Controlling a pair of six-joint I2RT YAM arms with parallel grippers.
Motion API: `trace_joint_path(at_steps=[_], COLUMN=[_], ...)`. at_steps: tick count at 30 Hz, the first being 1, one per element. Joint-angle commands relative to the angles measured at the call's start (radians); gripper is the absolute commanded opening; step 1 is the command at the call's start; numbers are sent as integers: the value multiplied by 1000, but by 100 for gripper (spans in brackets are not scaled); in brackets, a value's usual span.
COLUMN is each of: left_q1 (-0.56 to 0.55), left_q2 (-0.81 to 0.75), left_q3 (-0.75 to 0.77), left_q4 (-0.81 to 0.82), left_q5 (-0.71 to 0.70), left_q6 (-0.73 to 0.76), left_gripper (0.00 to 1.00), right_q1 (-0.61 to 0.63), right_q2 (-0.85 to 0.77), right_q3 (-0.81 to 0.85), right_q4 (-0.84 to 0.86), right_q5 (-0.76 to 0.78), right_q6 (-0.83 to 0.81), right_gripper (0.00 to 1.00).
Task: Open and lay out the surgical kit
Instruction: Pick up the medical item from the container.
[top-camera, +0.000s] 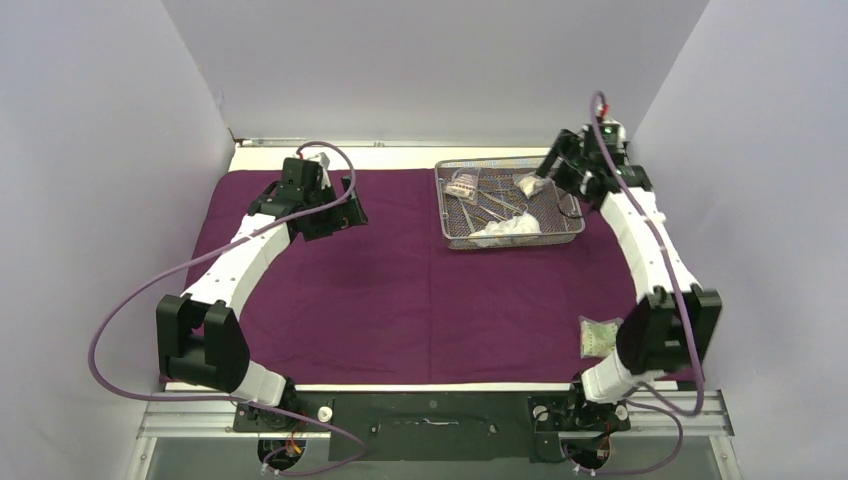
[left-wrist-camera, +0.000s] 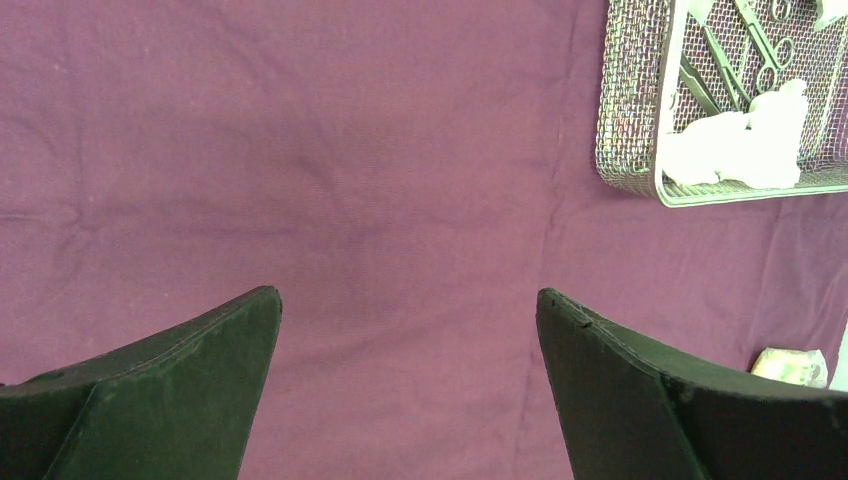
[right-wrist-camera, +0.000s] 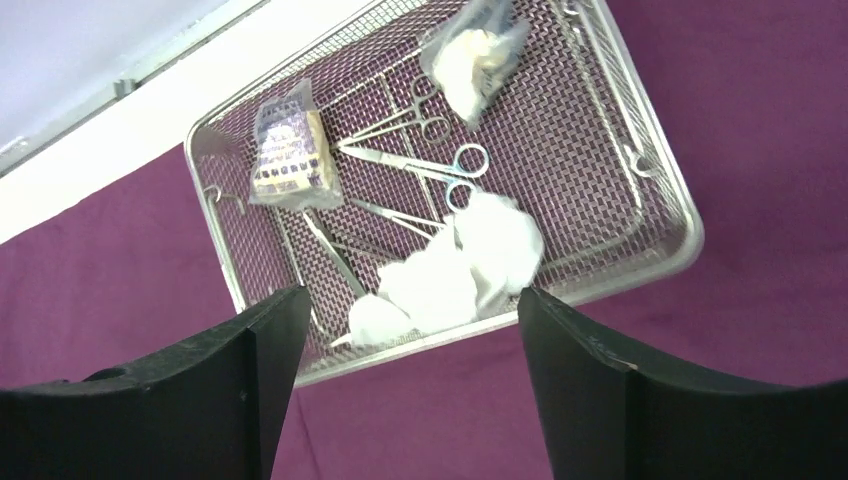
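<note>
Right pincer (right-wrist-camera: 410, 300) gapes toward tray (right-wrist-camera: 600, 130) holding gauze (right-wrist-camera: 460, 265), forceps (right-wrist-camera: 400, 125), seemingly packets (right-wrist-camera: 290, 150).

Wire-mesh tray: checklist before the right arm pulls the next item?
1. Purple cloth spread flat: ok.
2. Wire-mesh tray upright on the cloth, far right: ok.
3. Right gripper open, empty, above the tray: ok.
4. Left gripper open, empty, over bare cloth: ok.
5. Steel instruments free to lift singly: not ok. They cross, and gauze wads cover some ends.
6. Packet laid out by the right arm's base: ok. Contents: cannot tell.
</note>
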Motion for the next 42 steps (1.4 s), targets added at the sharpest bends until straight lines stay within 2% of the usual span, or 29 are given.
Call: trace_joint_path(at_steps=[1, 5, 9, 13, 18, 23, 25, 29, 35, 38, 42], left_q1=[11, 22, 27, 37, 46, 49, 49, 53, 60, 61, 61], left_q2=[-1, 29, 55, 80, 110, 136, 133, 130, 126, 119, 103], left_q3=[33, 75, 114, 145, 165, 189, 185, 172, 161, 157, 148], left_q4=[36, 23, 12, 0, 0, -11, -9, -12, -12, -8, -7], left_q5=[-5, -14, -22, -20, -9, 0, 0, -5, -3, -3, 0], left_q6=[-9, -15, -8, 0, 0, -6, -10, -5, -6, -6, -4], left_gripper=[97, 97, 97, 97, 97, 97, 97, 97, 97, 97, 97], right_q1=[64, 78, 85, 85, 85, 80, 79, 79, 65, 58, 29], right_q2=[183, 327, 473, 618, 717, 789, 816, 833, 842, 846, 855], right_q3=[141, 221, 322, 450, 511, 556, 574, 581, 571, 570, 554], right_q4=[-34, -44, 9, -9, -1, 1, 1, 11, 11, 20, 51], right_q5=[192, 331, 310, 278, 302, 315, 318, 329, 323, 296, 171], right_q6=[52, 168, 169, 170, 203, 216, 209, 198, 188, 164, 142], right_gripper=[72, 72, 72, 70, 70, 58, 50, 39, 34, 28, 18])
